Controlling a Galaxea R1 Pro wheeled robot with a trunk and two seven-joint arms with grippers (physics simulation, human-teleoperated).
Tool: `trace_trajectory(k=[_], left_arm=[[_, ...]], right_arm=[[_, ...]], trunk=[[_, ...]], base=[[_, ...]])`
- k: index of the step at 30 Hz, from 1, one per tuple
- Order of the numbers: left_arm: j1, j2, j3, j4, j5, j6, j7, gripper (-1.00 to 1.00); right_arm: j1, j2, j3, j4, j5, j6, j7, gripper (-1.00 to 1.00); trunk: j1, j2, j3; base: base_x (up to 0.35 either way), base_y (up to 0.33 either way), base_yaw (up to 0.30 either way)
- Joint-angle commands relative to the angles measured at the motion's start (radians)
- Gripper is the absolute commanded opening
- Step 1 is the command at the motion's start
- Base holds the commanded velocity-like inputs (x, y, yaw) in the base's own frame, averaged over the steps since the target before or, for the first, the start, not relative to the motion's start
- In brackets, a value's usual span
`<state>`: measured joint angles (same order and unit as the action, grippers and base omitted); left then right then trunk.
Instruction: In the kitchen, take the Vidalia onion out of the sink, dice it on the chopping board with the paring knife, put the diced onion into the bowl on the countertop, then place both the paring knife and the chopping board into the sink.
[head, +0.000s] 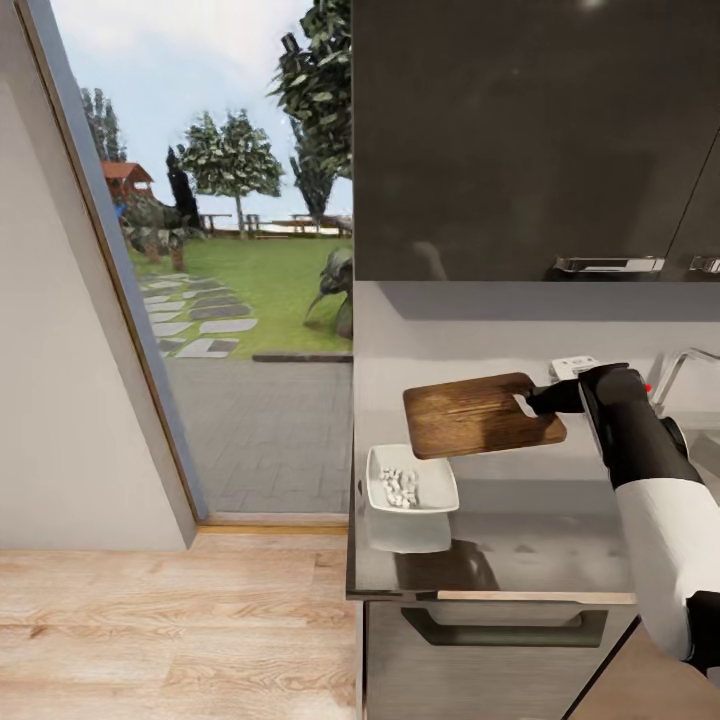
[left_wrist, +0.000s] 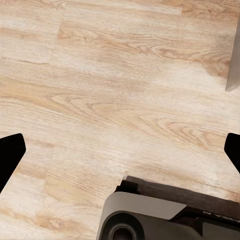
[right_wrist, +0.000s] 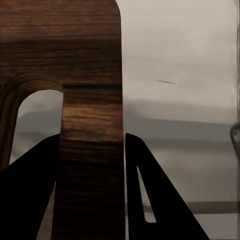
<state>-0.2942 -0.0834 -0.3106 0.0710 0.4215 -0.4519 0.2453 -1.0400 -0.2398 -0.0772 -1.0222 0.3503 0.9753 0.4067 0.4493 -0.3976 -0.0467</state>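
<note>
My right gripper (head: 541, 399) is shut on the handle end of the dark brown chopping board (head: 476, 416) and holds it roughly level above the grey countertop (head: 545, 545), where it casts a shadow. In the right wrist view the board's handle bar (right_wrist: 92, 75) sits between the black fingers (right_wrist: 145, 190) of the right gripper (right_wrist: 92, 137). The white bowl (head: 440, 494) stands on the countertop below the board's left end, with diced onion (head: 400, 488) inside. My left gripper (left_wrist: 122, 145) is open over the wooden floor (left_wrist: 120, 75). The sink's chrome tap (head: 684, 364) shows at the right edge. The paring knife is out of view.
Dark wall cabinets (head: 530, 130) hang above the counter. A grey drawer with a dark handle (head: 505, 628) sits below the counter's front edge. A large glass door (head: 230, 250) to a garden fills the left. The robot's base (left_wrist: 150, 220) shows below the left gripper.
</note>
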Motion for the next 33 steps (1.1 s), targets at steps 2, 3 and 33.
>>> trace_trajectory(k=[2, 3, 33], left_arm=[[-0.002, -0.001, -0.009, 0.004, 0.005, -0.005, 0.002, 1.0], [-0.002, -0.001, -0.009, 0.004, 0.005, -0.005, 0.002, 1.0], [-0.002, -0.002, -0.008, 0.004, 0.005, -0.005, 0.003, 1.0]], right_arm=[[0.0, -0.004, -0.001, -0.001, 0.006, 0.003, 0.01, -1.0], [-0.001, -0.005, -0.001, -0.001, 0.006, 0.003, 0.01, -1.0], [0.0, -0.013, -0.061, 0.008, 0.007, -0.015, 0.011, -1.0]], trunk=[[0.001, -0.002, -0.002], [0.001, -0.002, -0.002], [0.001, -0.002, -0.002]], base=[[0.0, 0.0, 0.0], [0.0, 0.0, 0.0], [-0.004, -0.025, 0.0]])
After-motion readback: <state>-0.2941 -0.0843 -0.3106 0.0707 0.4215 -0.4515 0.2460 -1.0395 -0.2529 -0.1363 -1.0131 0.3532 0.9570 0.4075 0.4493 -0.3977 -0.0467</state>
